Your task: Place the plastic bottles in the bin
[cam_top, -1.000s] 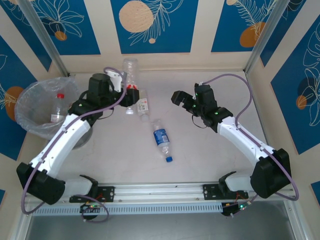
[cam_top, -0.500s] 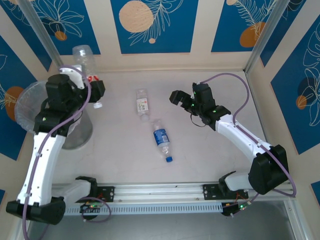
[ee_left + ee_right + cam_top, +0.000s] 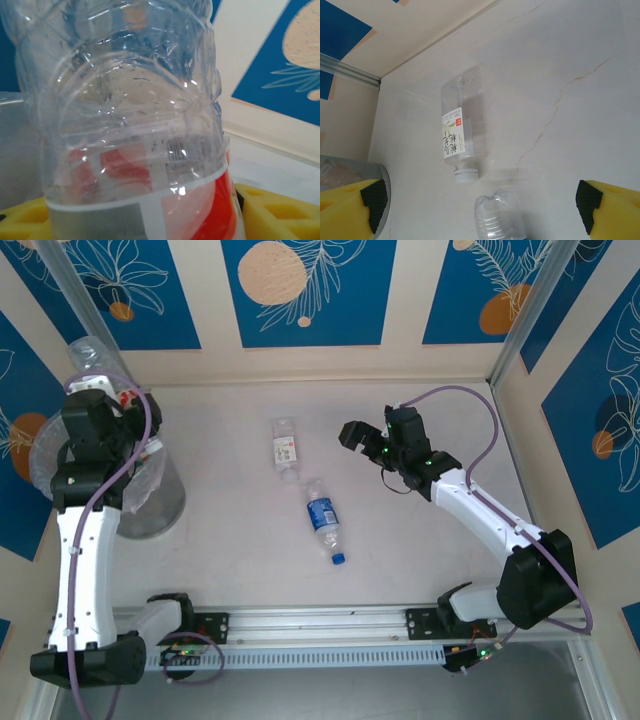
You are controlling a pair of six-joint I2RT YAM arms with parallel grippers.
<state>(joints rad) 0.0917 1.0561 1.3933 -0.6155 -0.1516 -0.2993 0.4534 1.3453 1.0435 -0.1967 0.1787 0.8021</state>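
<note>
We see the blue-label bottle (image 3: 322, 520) lying on the table (image 3: 420, 550), cap toward 5 o'clock. The white-label bottle (image 3: 285, 447) lies just past it at 11 o'clock. Right fingers (image 3: 607, 205) are spread wide and empty at its 3 o'clock. Left fingers (image 3: 272, 215) clench a red-label bottle (image 3: 135, 150) above the bin (image 3: 160, 505), at the table's 9 o'clock.

Two arms with white shells and black joints: the left arm (image 3: 75, 540) at the frame's left, the right arm (image 3: 480, 512) at lower right. A lilac cable (image 3: 455, 390) loops along each. The jaws wear yellow pads (image 3: 615, 207) edged in black.
</note>
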